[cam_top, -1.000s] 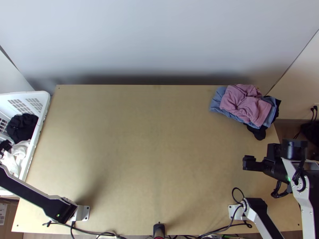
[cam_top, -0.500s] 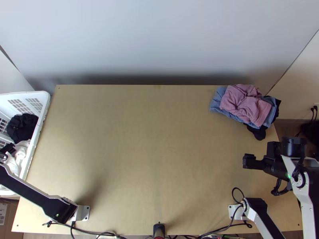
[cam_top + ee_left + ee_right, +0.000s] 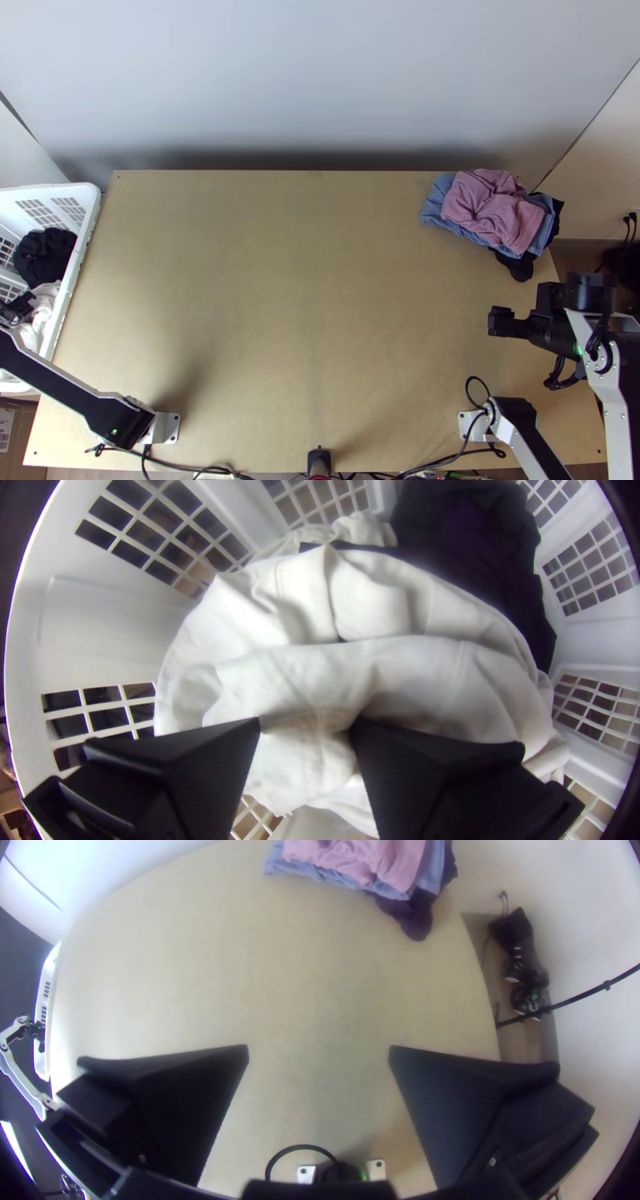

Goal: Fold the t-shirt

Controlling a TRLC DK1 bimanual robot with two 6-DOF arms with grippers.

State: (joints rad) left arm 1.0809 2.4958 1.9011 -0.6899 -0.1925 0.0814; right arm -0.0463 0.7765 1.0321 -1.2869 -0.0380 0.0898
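Left gripper (image 3: 19,306) has shifted slightly in the basket (image 3: 72,296), jaws apart over bunched white cloth (image 3: 413,667); right gripper (image 3: 501,322), wide open, overhangs the table (image 3: 304,312), pale wall (image 3: 320,72) beyond.

At the far right corner of the surface (image 3: 280,280), rumpled pink cloth (image 3: 488,208) lies on blue cloth (image 3: 433,206), with black cloth (image 3: 516,266) beneath. Left of the surface, a white basket (image 3: 86,204) holds a black garment (image 3: 44,256). A dark bundle (image 3: 513,930) sits on the floor (image 3: 523,1043) right of the surface; a pale wall (image 3: 320,72) rises behind it.
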